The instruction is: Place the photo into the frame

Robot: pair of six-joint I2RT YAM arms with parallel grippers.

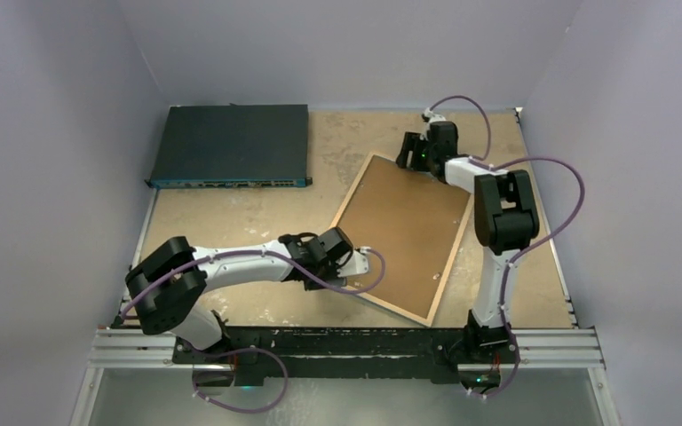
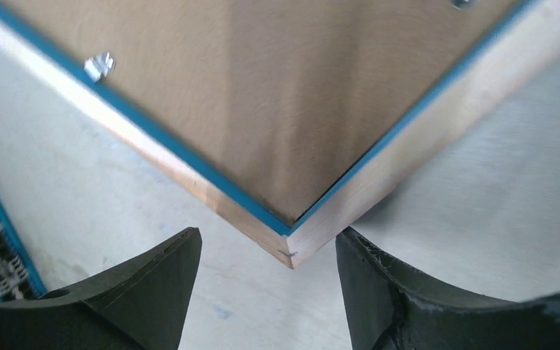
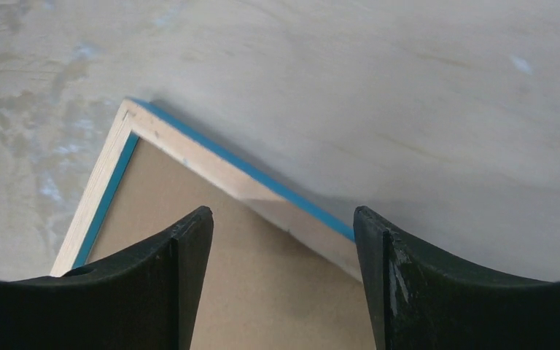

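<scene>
While I watch from the overhead camera, the frame [image 1: 449, 263] lies back-up on the table [image 1: 533, 266], turned diagonally so its corners point toward the table's sides. A brown backing board [image 1: 404, 235] fills its light wooden rim, and whatever lies under that board is hidden from me.

At the frame's left corner sits the left gripper [image 1: 336, 241]. On its wrist camera the gripper [image 2: 268, 237] has its fingers spread, and the corner of the frame [image 2: 321, 230] pokes into the gap between them without meeting either finger - released, holding nothing. A thin blue line runs along the inside of the rim there, and a small metal tab [image 2: 100, 65] sits on the board just inside it.

At the frame's far corner hangs the right gripper [image 1: 411, 158]. Its own camera shows the gripper [image 3: 283, 215] with fingers parted as well, straddling the rim of the frame [image 3: 211, 166] just beside that corner - I see no clamp on the wood, so it too is released.

Beyond the frame's left corner, well apart from it, a dark flat box [image 1: 231, 142] rests against the back wall.
</scene>
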